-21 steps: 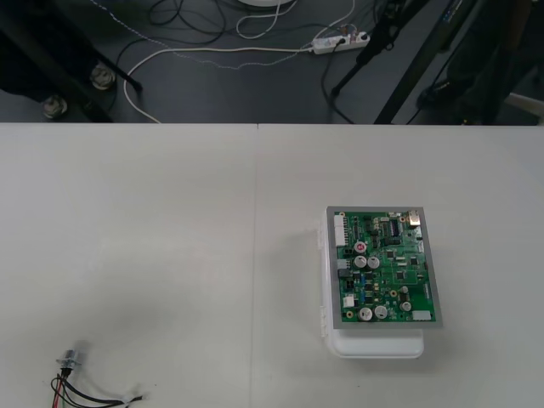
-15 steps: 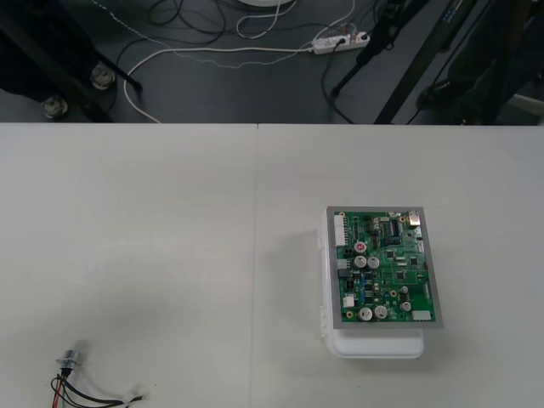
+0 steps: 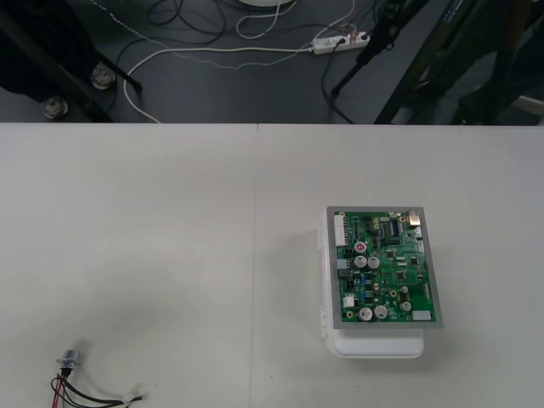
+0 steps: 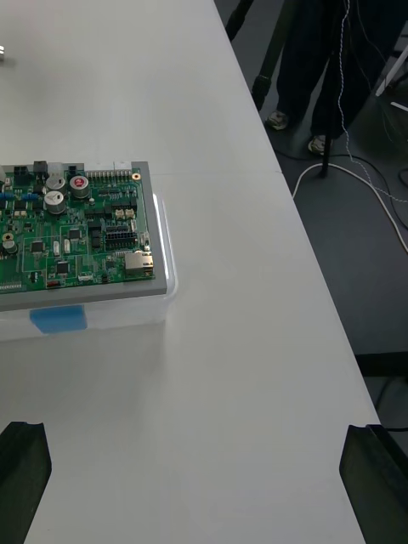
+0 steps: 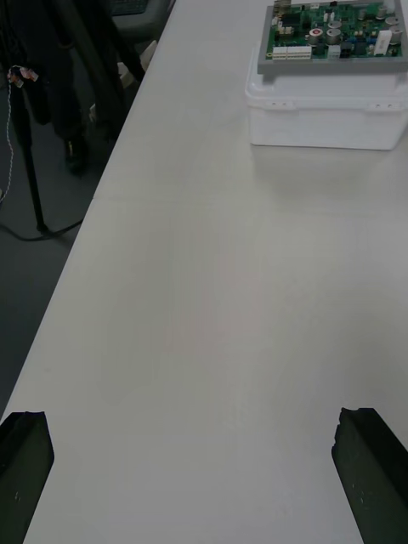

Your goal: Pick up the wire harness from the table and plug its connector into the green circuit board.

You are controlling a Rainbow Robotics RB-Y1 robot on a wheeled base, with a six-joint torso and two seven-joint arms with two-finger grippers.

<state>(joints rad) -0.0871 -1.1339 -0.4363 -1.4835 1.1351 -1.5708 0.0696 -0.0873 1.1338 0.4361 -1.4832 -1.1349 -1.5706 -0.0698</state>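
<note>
Starting with the relation that decides the coming move: find the small wire harness [image 3: 89,393] of thin red, black and green wires at the near left corner of the plain light table [image 3: 170,238], almost at the near edge and well apart from the green circuit board [image 3: 384,265], itself mounted on a white plastic base [image 3: 374,344] right of the table's middle. Read the harness's long axis as running roughly left to right along the near edge, with the round metal socket [image 3: 68,359] turned toward the far side at the left end and the wire ends trailing off to the right; cannot tell the small plug from the wire tips there. Judge the left arm the nearer one, given a harness lying on that arm's own side. See the left gripper [image 5: 194,415] spread wide, black fingers [image 5: 24,467] far apart, gripping nothing, with bare tabletop between them and the board farther off beyond. See the right gripper [image 4: 197,427] equally wide and empty, fingers [image 4: 378,476] far apart, facing the board across a patch of bare table. Judge the pickup not yet begun, so expect a reach by the left arm toward the near left corner, closing across the wires and not along them. Against the earlier front views, note no change on the table: harness, socket and board in the same spots, with the same lie.
</note>
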